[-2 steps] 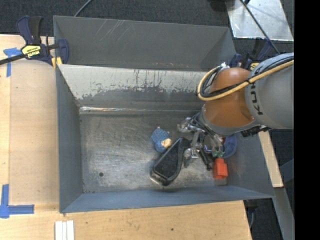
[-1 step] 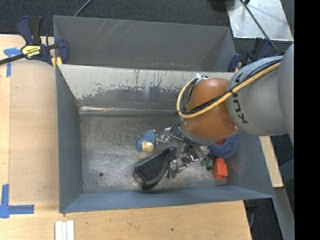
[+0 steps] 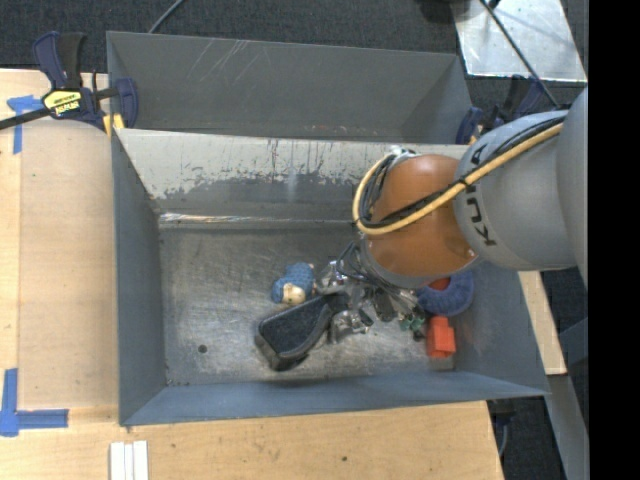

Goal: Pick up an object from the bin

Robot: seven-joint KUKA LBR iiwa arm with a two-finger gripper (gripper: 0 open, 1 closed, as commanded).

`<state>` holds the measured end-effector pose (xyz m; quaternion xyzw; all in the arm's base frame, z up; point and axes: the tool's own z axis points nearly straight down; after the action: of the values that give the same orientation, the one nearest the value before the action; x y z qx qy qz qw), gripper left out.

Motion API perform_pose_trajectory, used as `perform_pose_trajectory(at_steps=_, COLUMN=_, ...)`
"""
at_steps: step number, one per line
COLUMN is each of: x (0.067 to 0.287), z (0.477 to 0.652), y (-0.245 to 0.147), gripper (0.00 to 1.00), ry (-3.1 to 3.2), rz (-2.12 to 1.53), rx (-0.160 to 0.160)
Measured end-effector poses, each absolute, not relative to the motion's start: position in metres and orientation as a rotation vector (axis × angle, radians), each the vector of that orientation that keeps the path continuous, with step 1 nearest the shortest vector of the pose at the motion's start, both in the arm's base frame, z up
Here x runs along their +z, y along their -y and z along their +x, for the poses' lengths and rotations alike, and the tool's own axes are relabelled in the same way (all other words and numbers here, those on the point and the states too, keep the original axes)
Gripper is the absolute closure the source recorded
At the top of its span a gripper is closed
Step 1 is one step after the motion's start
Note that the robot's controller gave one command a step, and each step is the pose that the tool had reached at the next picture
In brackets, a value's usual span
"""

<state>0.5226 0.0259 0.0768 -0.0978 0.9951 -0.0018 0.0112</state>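
Camera view: the gripper (image 3: 345,303), below the arm's orange cover, is low over the floor of the bin (image 3: 200,298), at the upper right end of a dark oblong pad (image 3: 295,330) lying front and centre. Whether the jaws are spread or closed cannot be told. A small blue toy (image 3: 291,286) lies just left of the gripper, and an orange block (image 3: 441,336) to its right.

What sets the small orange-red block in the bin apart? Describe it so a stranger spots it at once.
Start at the grey metal bin and go to the lower right corner of its floor. There, just below a blue rounded thing, lies the small orange-red block. It alone is boxy and orange-red; its neighbours are blue or dark.
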Motion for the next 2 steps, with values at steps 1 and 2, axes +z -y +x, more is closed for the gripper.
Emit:
perform_pose_trajectory(at_steps=1, x=0.198, z=0.526, y=-0.002, gripper=1.0, ry=-3.123, rz=-0.27, rx=-0.004)
perform_pose_trajectory(at_steps=2, x=0.245, z=0.526, y=0.002, gripper=1.0, ry=-3.123, rz=-0.301, rx=-0.003)
